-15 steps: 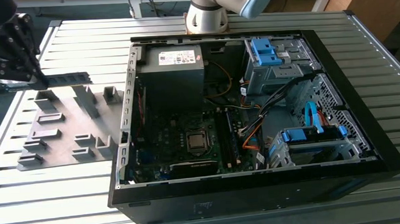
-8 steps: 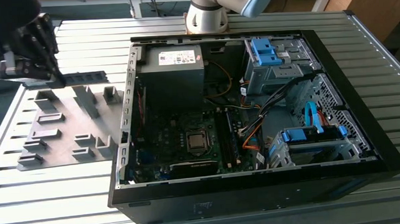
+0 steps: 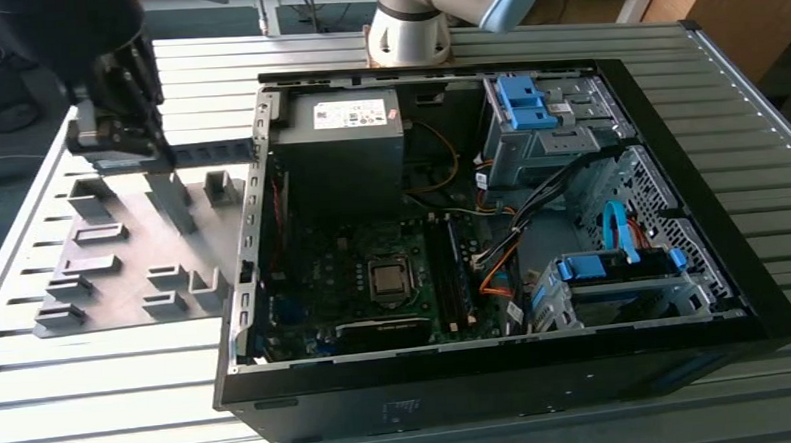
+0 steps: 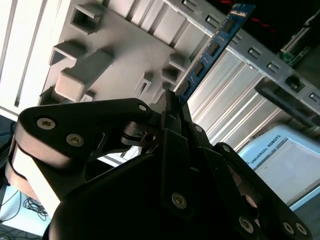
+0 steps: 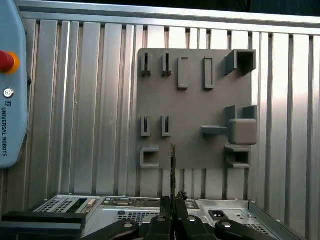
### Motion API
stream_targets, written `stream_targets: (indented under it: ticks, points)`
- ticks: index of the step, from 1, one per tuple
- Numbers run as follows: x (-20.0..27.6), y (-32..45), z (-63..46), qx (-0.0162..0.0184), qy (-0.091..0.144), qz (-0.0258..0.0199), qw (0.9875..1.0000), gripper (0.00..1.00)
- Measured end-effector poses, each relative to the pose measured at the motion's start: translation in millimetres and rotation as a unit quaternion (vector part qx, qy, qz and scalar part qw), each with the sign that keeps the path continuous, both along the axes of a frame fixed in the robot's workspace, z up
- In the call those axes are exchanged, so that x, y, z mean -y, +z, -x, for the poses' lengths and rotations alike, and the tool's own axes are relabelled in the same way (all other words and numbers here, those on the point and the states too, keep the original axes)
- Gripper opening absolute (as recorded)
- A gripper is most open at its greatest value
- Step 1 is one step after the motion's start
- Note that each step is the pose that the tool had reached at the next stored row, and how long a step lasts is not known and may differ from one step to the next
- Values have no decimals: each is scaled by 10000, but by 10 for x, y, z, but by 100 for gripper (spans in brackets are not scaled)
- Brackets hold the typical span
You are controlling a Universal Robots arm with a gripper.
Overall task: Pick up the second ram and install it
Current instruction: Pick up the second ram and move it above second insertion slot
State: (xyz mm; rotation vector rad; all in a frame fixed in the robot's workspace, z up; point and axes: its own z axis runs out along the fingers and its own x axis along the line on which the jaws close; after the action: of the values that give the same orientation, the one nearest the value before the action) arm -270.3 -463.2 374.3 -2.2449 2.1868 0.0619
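One second ram [image 4: 212, 48] — clamped in claw [image 4: 175, 101].

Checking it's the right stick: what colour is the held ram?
The ram is blue; it shows best in the second wrist view.

Thin blue second ram [image 4: 212, 50], chips showing, gripped near its middle.
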Motion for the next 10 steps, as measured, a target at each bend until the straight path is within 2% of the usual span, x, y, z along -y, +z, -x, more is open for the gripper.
stream_targets:
  ticks: [4, 6, 10]
  points:
    - [0, -8, -184, 0, 0, 0, 10000, 14]
    - [-1, -16, -363, 0, -1, 0, 10000, 14]
    - [-1, -24, -546, 0, -1, 0, 10000, 14]
